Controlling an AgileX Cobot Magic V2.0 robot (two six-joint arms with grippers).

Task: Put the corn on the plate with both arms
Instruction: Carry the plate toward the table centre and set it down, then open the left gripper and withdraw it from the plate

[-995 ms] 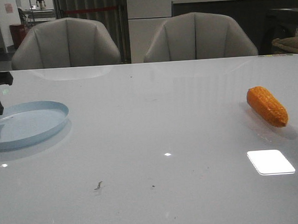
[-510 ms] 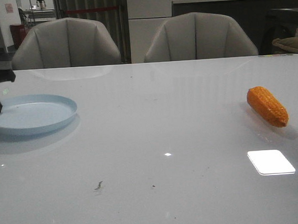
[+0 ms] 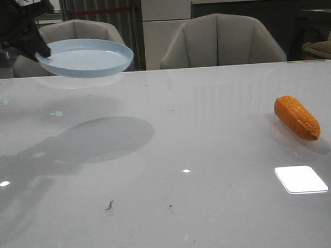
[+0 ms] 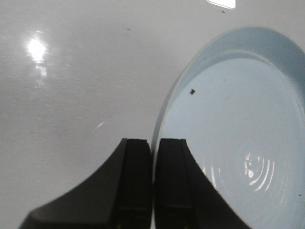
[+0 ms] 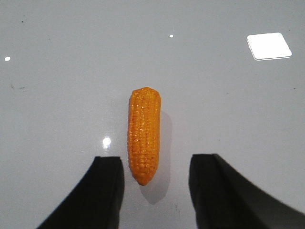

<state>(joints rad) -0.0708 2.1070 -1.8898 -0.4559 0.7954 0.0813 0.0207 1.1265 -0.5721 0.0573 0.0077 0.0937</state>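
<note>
The pale blue plate [image 3: 87, 57] hangs in the air above the table's far left, slightly tilted. My left gripper [image 3: 39, 53] is shut on its left rim. In the left wrist view the two black fingers [image 4: 138, 181] pinch the plate's rim, with the plate [image 4: 238, 119] spreading out beyond them and my left gripper [image 4: 153, 143] closed on its edge. The orange corn [image 3: 297, 117] lies on the white table at the far right. In the right wrist view my right gripper [image 5: 155, 164] is open above the table, and the corn's [image 5: 144, 133] near end lies between its fingers, untouched. The right arm is out of the front view.
The plate's shadow [image 3: 108, 139] falls on the table's left middle. A bright light patch [image 3: 300, 179] reflects in front of the corn. Small dark specks [image 3: 109, 205] lie near the front. Two grey chairs [image 3: 219, 40] stand behind the far edge.
My left gripper has lifted the plate off the table, up and to the right. The corn has not moved.
</note>
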